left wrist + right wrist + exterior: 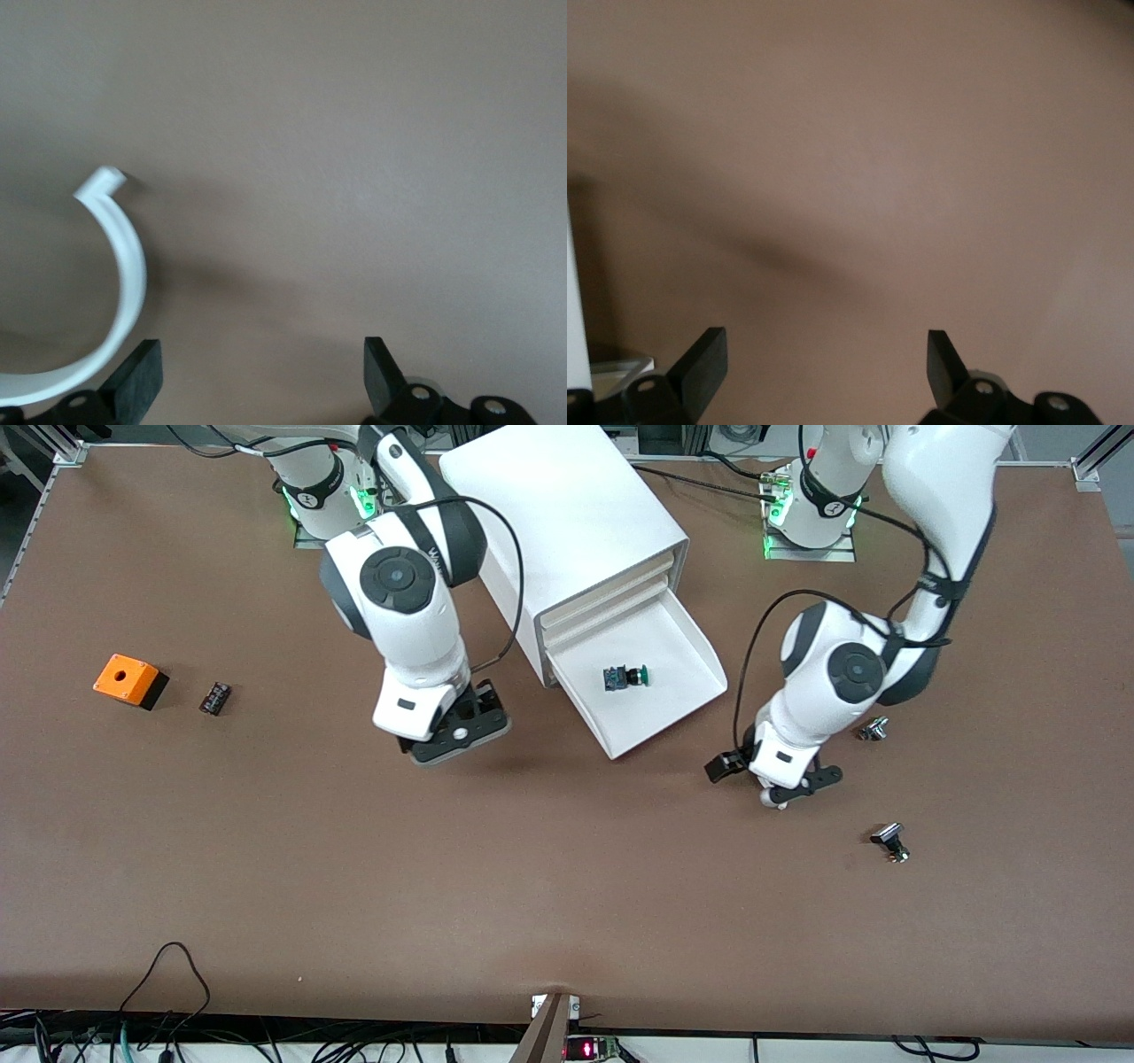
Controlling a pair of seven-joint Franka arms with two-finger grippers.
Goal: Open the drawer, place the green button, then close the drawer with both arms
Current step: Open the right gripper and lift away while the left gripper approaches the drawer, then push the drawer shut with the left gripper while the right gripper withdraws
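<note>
The white box cabinet (567, 522) stands at the middle of the table near the bases. Its lowest drawer (673, 700) is pulled out, a wide shallow white tray. The button (626, 677), green cap and black-and-blue body, lies on its side in the drawer. My left gripper (771, 779) is open over the bare table beside the drawer's front corner, toward the left arm's end. In the left wrist view (261, 381) a white C-shaped piece (128, 266) shows. My right gripper (456, 731) is open and empty over the table beside the cabinet, toward the right arm's end; the right wrist view (822, 367) shows bare table.
An orange box with a hole (130, 680) and a small black part (214, 698) lie toward the right arm's end. Two silver-black parts (873, 730) (890, 841) lie toward the left arm's end, close to the left gripper. A cabinet edge (574, 301) shows in the right wrist view.
</note>
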